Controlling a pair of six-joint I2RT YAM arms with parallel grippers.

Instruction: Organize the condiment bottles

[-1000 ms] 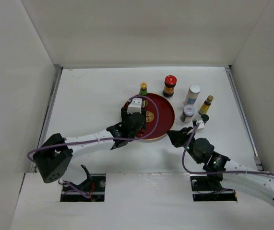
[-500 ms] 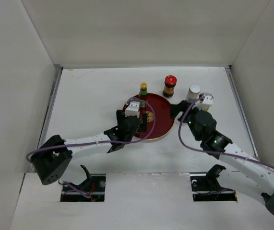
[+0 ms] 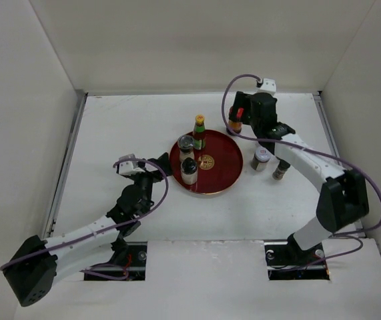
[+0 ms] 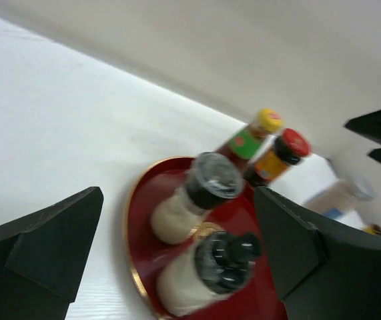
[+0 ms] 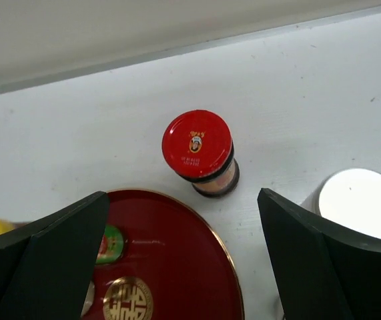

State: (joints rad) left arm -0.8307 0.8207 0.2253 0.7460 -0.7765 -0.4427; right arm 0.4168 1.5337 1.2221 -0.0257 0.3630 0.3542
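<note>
The round red tray [image 3: 225,167] carries three condiment bottles: a yellow-capped slim one [image 3: 199,131], a dark-lidded jar [image 3: 185,144] and a black-capped jar [image 3: 189,171]. My left gripper [image 3: 159,167] stands open just off the tray's left rim, facing both jars [image 4: 203,193] [image 4: 222,268] and holding nothing. My right gripper [image 3: 247,127] hangs open above the tray's back right rim [image 5: 233,267]. The red-lidded jar [image 5: 198,148] stands on the table just beyond its fingertips [image 5: 97,207]. A white shaker top [image 5: 357,197] shows at the right.
A silver-lidded jar [image 3: 261,157] and a slim dark bottle [image 3: 280,171] stand on the table right of the tray, under the right arm. White walls close in the table at the back and on both sides.
Both grippers have opened. The left one drew back off the tray to the left, leaving the two jars standing. The right arm swung from the front right to the back, over the red-lidded jar.
</note>
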